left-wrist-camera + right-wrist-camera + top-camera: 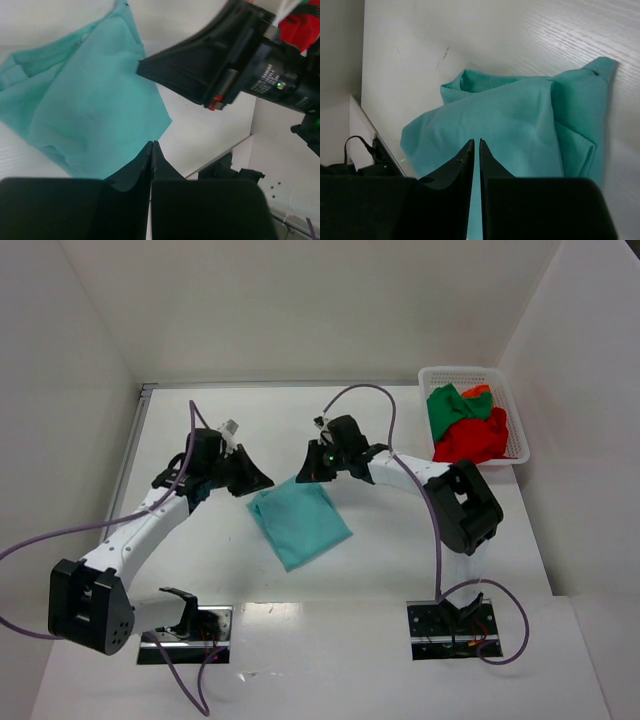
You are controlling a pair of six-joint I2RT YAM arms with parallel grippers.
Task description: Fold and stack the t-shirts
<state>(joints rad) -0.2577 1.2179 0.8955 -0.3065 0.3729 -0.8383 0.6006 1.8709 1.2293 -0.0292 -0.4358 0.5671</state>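
One white tabletop (390, 570) spans the view. The left arm (140, 530) reaches in from the near left of the teal t-shirt (298, 523), and the right arm (440, 485) from its right. The teal t-shirt lies folded and mostly flat on the tabletop between them. Well off to its far right, a white lattice basket (455, 370) holds a red t-shirt (472, 440), a dark green t-shirt (450, 408) and a sliver of an orange t-shirt (478, 392). The left fingers (135, 170) hover well above the teal t-shirt's far left corner, pressed together. The right fingers (455, 165) hover above its far edge, closed to a thin slit. Neither pair pinches the cloth.
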